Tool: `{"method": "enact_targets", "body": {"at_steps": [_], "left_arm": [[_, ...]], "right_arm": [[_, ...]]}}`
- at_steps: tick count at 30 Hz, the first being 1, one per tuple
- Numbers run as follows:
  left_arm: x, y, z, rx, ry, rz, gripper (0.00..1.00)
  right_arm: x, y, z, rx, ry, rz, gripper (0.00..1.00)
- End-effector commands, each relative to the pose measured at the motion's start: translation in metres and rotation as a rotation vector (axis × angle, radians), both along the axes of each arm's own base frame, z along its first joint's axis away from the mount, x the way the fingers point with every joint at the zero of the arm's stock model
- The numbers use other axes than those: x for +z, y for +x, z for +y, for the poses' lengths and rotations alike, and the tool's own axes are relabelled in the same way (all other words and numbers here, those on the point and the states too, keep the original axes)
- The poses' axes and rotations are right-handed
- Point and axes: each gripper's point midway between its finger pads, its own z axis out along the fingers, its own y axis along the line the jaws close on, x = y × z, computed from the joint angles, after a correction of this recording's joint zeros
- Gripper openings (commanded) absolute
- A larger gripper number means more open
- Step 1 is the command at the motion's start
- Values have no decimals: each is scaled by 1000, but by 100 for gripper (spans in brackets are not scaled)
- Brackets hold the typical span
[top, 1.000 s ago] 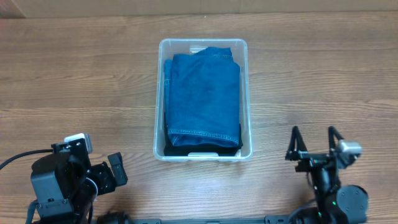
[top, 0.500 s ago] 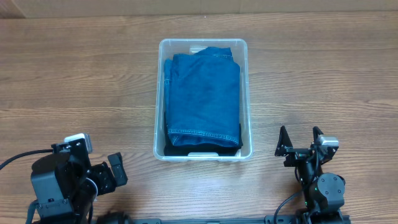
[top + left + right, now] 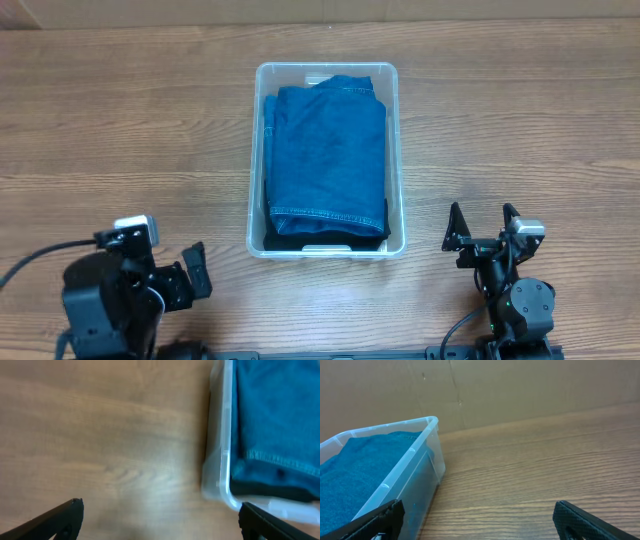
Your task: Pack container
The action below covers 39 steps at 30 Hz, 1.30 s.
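**Both grippers open and empty, filled container between them**

The left gripper (image 3: 186, 279) has its jaws spread wide and holds nothing. In its wrist view only the two dark fingertips (image 3: 61, 519) show at the bottom corners, with bare table (image 3: 100, 435) between them. The right gripper (image 3: 482, 228) is also released and empty. Its fingers (image 3: 581, 521) stand far apart over the wood and touch nothing.

The container (image 3: 256, 150) stands in the middle of the table (image 3: 120, 120), beyond both grippers and between them, the left gripper to its near left and the right gripper to its near right. Folded blue jeans (image 3: 328, 150) fill it.

The overhead view shows a dark cloth (image 3: 325, 241) under the jeans at the near end. The left wrist view shows it too (image 3: 280, 491), through the open top. The right wrist view does not show it, only the container's rim (image 3: 405, 457), the top of the jeans (image 3: 355, 460) and a brown cardboard wall (image 3: 520, 385) behind the table.

Both wrist views cut the container at the picture edge. The left wrist view is blurred.
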Motion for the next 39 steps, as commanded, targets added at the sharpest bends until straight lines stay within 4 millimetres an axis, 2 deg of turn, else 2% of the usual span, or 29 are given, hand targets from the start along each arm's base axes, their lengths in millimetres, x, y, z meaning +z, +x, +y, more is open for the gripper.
{"method": "enact_targets", "body": {"at_steps": [1,3,5,7,10,12,13,15,17,19,39], "left_arm": [[-31,13,-3,-36,14,-102,100],[-48,30,-12,-113,19,-207,100],[-54,49,-21,-189,39,-365,100],[-44,66,-24,-213,70,-555,100],[-26,75,-20,-200,131,-789,100],[-31,77,-19,-194,147,-854,100],[-39,77,-19,-194,147,-854,100],[-74,76,-20,-196,116,-717,100],[-65,76,-18,-182,127,-751,100],[-70,76,-17,-180,124,-729,100],[-70,76,-17,-180,124,-729,100]], "right_arm": [[7,0,-2,-8,-1,-17,100],[7,0,-2,-8,-1,-17,100],[7,0,-2,-8,-1,-17,100],[7,0,-2,-8,-1,-17,100],[7,0,-2,-8,-1,-17,100],[7,0,-2,-8,-1,-17,100],[7,0,-2,-8,-1,-17,100],[7,0,-2,-8,-1,-17,100],[7,0,-2,-8,-1,-17,100],[7,0,-2,-8,-1,-17,100],[7,0,-2,-8,-1,-17,100]]}}
